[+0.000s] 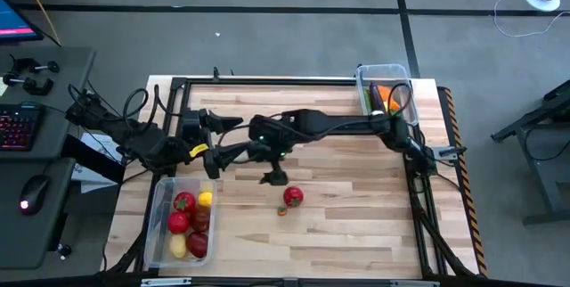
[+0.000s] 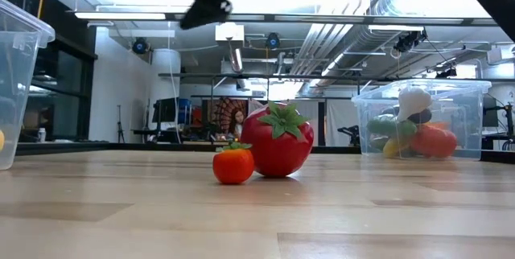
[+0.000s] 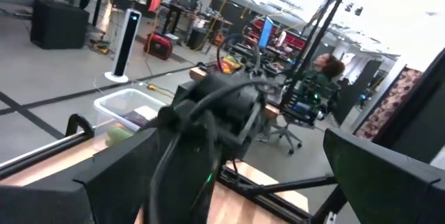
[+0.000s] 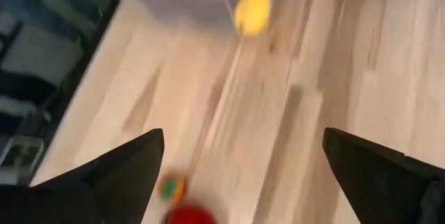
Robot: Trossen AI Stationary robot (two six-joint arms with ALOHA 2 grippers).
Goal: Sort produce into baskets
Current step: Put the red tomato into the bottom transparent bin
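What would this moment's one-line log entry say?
right fingers: open, above strawberry | left fingers: open, empty | tomato: on table

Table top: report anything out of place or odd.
Two pieces still lie loose on the table, outside both bins: a red strawberry and a small orange fruit touching it in the low view. The rest sits sorted in the near-left bin and the far-right bin. Nothing looks spilled or damaged.
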